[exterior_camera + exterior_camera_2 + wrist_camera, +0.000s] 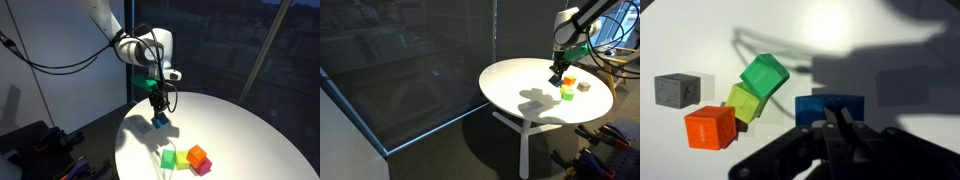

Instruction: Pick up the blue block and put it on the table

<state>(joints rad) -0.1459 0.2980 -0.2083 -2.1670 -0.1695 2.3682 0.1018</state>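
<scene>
- In the wrist view, a grey cube sits farthest left on the white table, apart from the other cubes.
- Next to the right, an orange cube sits on a pink cube, just beside a pale green cube.
- A deeper green cube sits flat, turned at an angle, against the upper side of the pale green one, touching it.
- Further right is the blue block, well apart from the green pair and held up in the claw above the table.
- The claw comes in from the bottom edge with its fingers closed on the blue block. The blue block shows just past the tips.
- In an exterior view, the arm reaches down from the upper left. Its claw points at the table, with the blue block held at the tips.
- The block looks tilted there, and it hangs well above the top.
- Right of the block and nearer the rim are the orange cube and a pink cube, touching each other.
- In an exterior view, the claw hangs over the right part of the round table.
</scene>
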